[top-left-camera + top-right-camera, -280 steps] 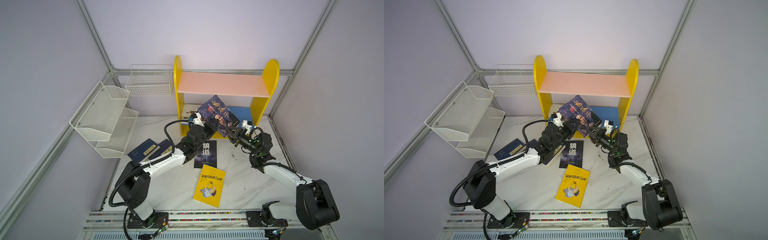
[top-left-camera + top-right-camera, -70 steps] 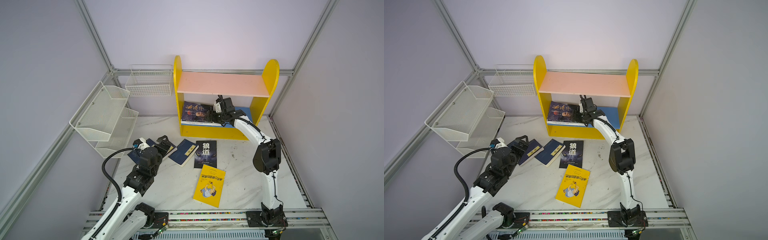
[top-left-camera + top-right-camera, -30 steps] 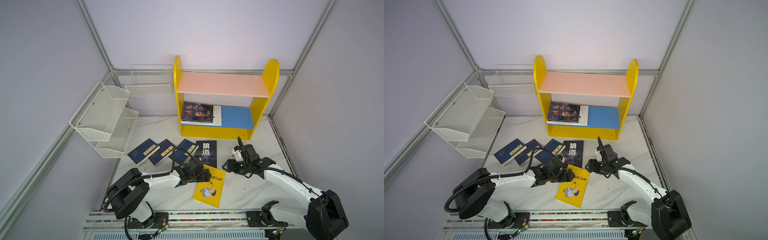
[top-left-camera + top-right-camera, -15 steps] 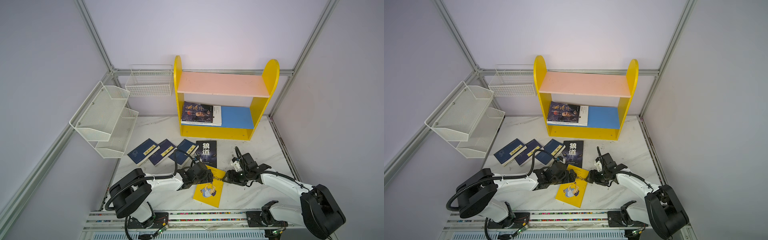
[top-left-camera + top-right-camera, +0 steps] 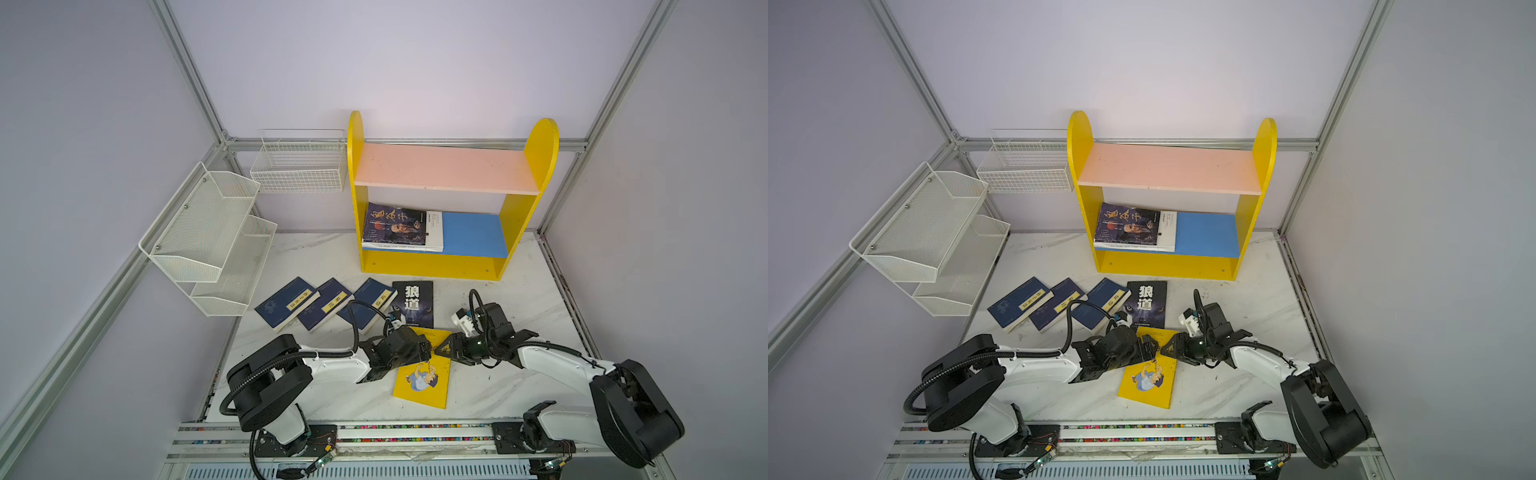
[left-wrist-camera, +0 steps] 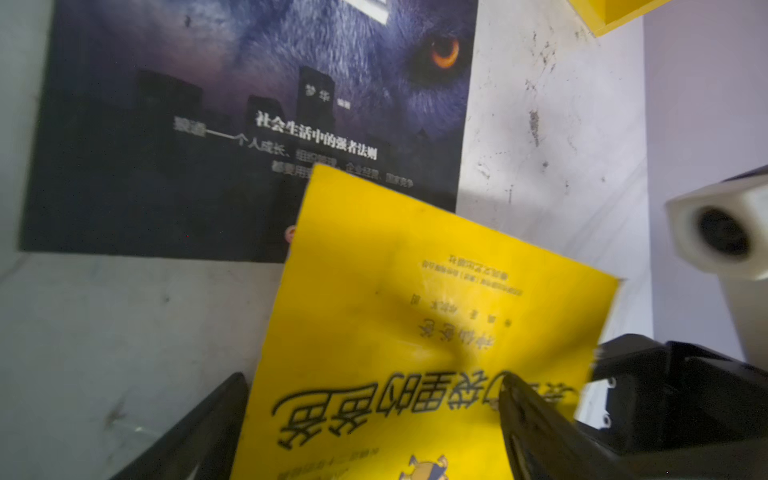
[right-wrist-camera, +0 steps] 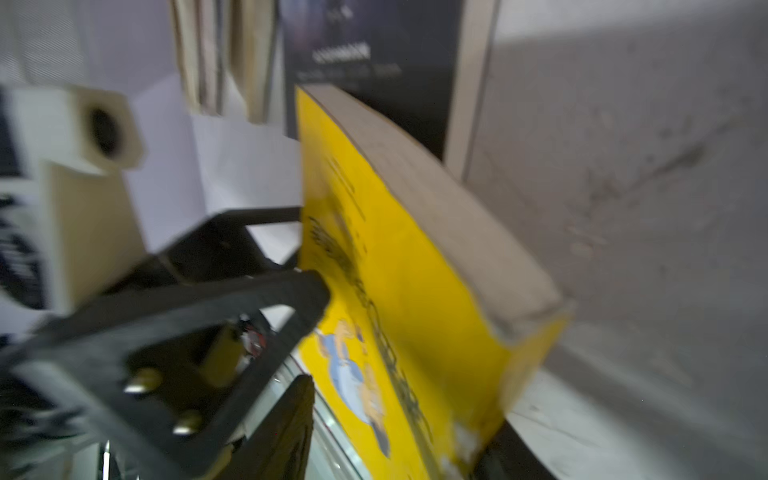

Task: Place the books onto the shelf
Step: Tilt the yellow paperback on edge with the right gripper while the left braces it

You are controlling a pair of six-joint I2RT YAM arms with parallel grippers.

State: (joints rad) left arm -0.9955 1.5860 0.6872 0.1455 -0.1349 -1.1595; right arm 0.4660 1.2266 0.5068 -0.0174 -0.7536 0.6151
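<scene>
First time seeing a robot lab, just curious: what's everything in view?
shelf: one, yellow, pink and blue boards, table's back
portrait book: one, dark blue, atop white book
white book: one, white, blue board
navy books: three, navy, row on table
wolf book: one, black, right of row
cartoon book: one, yellow, between grippers
mesh rack: one, white, left wall
wire basket: one, white, back wall
table: one, white marble, underneath
left gripper: one, black, open, cartoon book's left
right gripper: one, black, cartoon book's right
</scene>
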